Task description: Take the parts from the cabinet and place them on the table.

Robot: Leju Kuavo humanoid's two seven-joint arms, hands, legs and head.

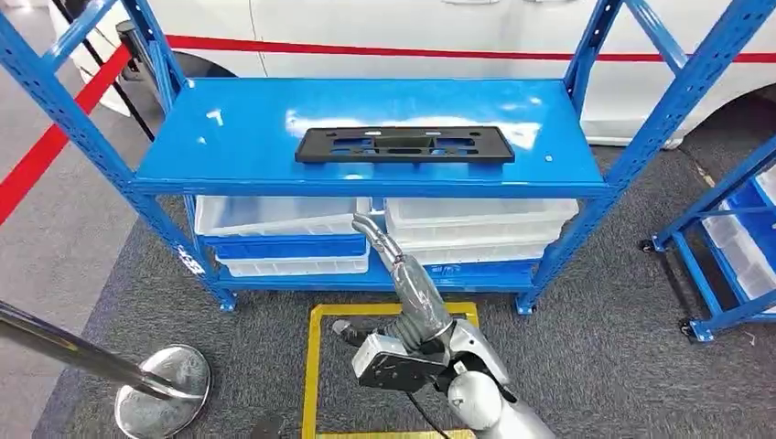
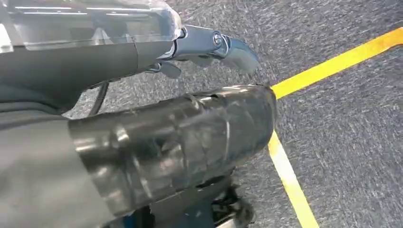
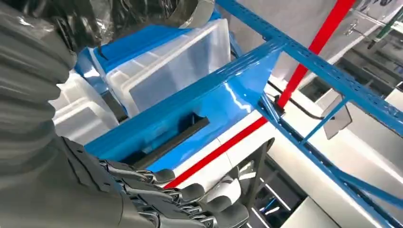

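The blue cabinet (image 1: pixel 366 174) stands in front of me, a steel rack with a glossy top shelf and a lower shelf. Behind the cabinet is a white car (image 1: pixel 384 27) with a red barrier belt stretched in front of it. Under the top shelf sit clear plastic bins (image 1: pixel 284 219), side by side on the lower shelf. The part I am after, a flat black plastic bracket (image 1: pixel 404 144) with cut-outs, lies lengthwise on the top shelf, near its front edge and about midway along it.

My right hand (image 1: pixel 389 251) is raised in front of the cabinet, above the front lip of the top shelf, fingers stretched out and apart, holding nothing. My left hand hangs low over the grey carpet and its yellow floor line (image 2: pixel 332 61); its fingers are open.

I judge this to be the reach. To do it well I should keep my right hand clear above the front lip while going forward, then come down over the bracket's near long edge and close across its narrow width, near the middle so it stays level.
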